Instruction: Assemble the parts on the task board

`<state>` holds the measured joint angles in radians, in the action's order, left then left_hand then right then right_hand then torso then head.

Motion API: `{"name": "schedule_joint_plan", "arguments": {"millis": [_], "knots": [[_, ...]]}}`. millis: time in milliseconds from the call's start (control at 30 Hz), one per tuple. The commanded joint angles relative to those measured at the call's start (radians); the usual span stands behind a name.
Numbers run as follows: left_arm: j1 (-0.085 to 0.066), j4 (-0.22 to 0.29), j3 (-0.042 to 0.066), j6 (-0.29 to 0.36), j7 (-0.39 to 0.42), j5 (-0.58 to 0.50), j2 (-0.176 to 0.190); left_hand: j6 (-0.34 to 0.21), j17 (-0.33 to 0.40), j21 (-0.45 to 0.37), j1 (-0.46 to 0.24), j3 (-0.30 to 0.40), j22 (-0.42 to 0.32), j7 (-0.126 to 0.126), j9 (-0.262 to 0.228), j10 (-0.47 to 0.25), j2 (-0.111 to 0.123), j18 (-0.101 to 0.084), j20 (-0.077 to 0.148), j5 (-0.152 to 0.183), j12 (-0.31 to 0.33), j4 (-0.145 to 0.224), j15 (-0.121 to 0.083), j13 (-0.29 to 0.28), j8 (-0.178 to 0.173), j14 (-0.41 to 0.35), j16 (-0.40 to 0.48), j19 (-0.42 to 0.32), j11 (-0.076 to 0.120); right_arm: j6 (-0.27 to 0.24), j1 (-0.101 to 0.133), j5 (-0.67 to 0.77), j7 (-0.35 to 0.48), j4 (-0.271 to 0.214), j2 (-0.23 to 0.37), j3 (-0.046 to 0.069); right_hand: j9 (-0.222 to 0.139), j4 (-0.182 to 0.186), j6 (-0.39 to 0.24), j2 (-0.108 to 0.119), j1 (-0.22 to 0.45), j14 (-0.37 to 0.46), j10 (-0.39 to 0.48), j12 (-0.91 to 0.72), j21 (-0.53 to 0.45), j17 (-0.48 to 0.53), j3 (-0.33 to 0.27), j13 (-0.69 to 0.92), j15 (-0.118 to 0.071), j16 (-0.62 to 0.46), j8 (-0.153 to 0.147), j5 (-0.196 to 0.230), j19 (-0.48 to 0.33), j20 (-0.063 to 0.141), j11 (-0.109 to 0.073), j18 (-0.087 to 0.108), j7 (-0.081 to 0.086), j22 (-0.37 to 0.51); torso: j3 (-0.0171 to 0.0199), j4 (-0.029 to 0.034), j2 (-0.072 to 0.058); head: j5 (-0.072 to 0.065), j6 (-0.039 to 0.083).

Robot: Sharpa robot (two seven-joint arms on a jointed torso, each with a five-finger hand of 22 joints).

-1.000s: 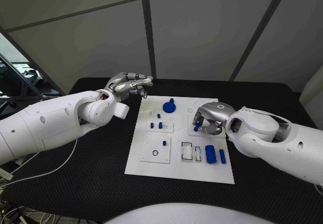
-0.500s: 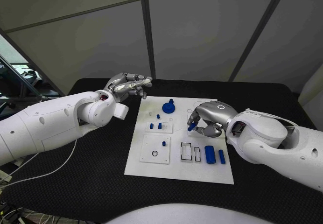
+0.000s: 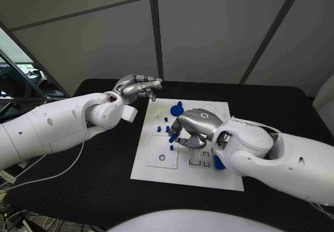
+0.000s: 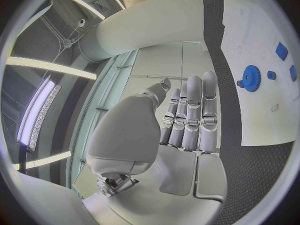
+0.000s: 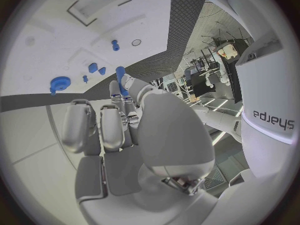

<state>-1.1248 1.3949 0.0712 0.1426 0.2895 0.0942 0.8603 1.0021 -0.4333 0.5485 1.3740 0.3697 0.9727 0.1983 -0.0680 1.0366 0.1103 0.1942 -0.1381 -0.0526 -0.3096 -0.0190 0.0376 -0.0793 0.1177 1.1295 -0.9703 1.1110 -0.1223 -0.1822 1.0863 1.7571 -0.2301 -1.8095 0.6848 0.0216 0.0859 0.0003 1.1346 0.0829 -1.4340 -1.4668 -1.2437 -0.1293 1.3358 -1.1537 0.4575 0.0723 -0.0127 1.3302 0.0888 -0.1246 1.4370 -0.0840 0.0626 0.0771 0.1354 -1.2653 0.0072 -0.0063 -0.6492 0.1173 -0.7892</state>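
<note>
The white task board [image 3: 182, 177] lies mid-table. My right hand [image 3: 189, 126] hovers over its middle and pinches a slim blue peg [image 3: 173, 138] that points down at the board; the right wrist view shows the same peg [image 5: 120, 75] jutting past the fingertips. A blue gear [image 3: 175, 110] stands at the board's far edge, also seen in the left wrist view [image 4: 252, 78]. Small blue parts [image 3: 162, 128] sit left of the right hand. My left hand [image 3: 139, 87] is raised beyond the board's far left corner, fingers straight, holding nothing.
A raised square plate with a ring hole [image 3: 161, 155] and two rectangular slots [image 3: 199, 157] lie near the board's front. A blue cylinder [image 3: 217, 164] peeks out beside my right forearm. Black table [image 3: 90, 179] surrounds the board.
My right hand has carried the blue peg from the board's right side leftward to its middle. The left hand has stayed where it was.
</note>
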Motion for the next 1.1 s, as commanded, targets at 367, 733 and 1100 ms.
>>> {"name": "schedule_joint_plan", "arguments": {"millis": [367,733,1100], "knots": [[-0.002,0.001,0.001,-0.012,0.001,-0.004,-0.007,-0.007,0.002,-0.005,0.002,-0.005,-0.002,-0.002,0.001,-0.006,-0.005,-0.011,-0.002,0.001,-0.004,0.002,0.004,-0.001,0.000,-0.005,0.004,0.004,-0.001,0.016,-0.025,-0.028,0.073,0.061,-0.074,-0.041,0.001,0.000,0.006,0.004,0.010,-0.033,-0.005,0.011,0.006,0.000,0.007,0.001,-0.005,0.003,0.003,-0.010,0.004,-0.002,0.002,-0.009,0.004,0.000,0.0004,-0.0019,0.000,0.016,-0.013],[-0.002,0.002,0.001,-0.014,0.000,-0.004,-0.007,-0.007,0.002,-0.005,0.002,-0.005,-0.002,-0.002,0.001,-0.006,-0.005,-0.011,-0.002,0.001,-0.004,0.002,0.004,-0.001,0.000,-0.005,0.004,0.004,-0.001,0.022,-0.035,-0.010,0.080,0.095,-0.095,-0.058,0.000,-0.002,0.005,0.003,0.011,-0.033,-0.005,0.014,0.007,-0.001,0.010,0.001,-0.005,0.005,0.001,-0.014,0.003,-0.002,0.003,-0.009,0.004,-0.001,0.0019,-0.0018,-0.001,0.024,-0.020],[-0.002,0.000,0.001,-0.016,-0.001,-0.004,-0.009,-0.007,0.002,-0.006,0.003,-0.006,-0.002,-0.001,0.001,-0.006,-0.006,-0.011,-0.002,0.001,-0.005,0.002,0.005,-0.001,0.000,-0.006,0.004,0.004,-0.001,0.028,-0.041,0.009,0.073,0.111,-0.110,-0.061,0.000,-0.003,0.005,0.003,0.011,-0.033,-0.005,0.015,0.008,-0.002,0.011,0.001,-0.005,0.005,0.000,-0.015,0.003,-0.002,0.003,-0.009,0.004,-0.002,0.0019,-0.0015,0.000,0.025,-0.023]]}}
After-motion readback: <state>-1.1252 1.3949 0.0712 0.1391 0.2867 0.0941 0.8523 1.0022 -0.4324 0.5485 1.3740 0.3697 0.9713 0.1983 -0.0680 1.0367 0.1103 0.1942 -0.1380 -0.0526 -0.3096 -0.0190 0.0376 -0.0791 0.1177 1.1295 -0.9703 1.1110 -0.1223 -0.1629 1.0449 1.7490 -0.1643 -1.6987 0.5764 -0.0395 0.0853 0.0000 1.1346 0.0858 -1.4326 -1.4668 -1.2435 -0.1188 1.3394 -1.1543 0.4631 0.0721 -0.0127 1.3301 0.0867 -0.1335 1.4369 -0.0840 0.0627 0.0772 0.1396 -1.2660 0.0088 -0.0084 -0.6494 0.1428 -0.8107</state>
